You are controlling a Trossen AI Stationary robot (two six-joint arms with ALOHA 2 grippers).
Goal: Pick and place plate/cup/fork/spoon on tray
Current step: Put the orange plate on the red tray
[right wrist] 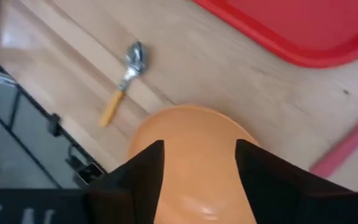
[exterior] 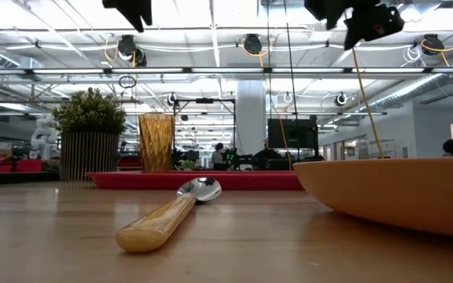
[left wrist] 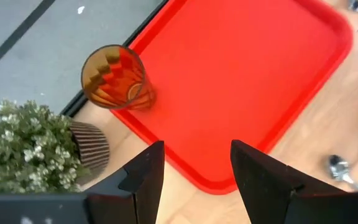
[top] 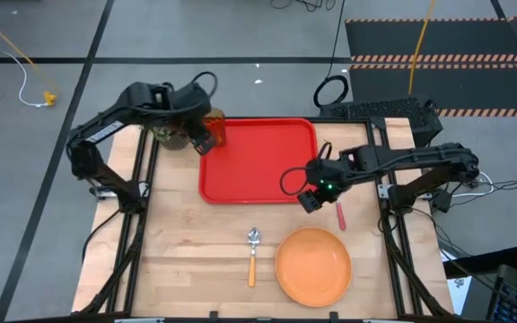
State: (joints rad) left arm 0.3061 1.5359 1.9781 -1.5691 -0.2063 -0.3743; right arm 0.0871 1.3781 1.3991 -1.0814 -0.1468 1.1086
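Cup point(left wrist: 113, 78) upright in the tray's point(top: 258, 166) far left corner, beside a potted plant point(left wrist: 27, 146). Left gripper point(left wrist: 194, 165) above it, jaws half open and empty. Right gripper point(right wrist: 197, 165) over the table near the plate point(top: 196, 260), jaws parted, empty. Spoon point(top: 253, 254) left of plate; fork point(top: 339, 215) off tray, right.

Amber cup point(left wrist: 114, 78) stands upright in the red tray's point(top: 267, 166) corner, just ahead of the open left jaws. Orange plate point(right wrist: 194, 162), spoon point(right wrist: 124, 81) and red-handled fork point(right wrist: 347, 149) lie near the open right jaws.
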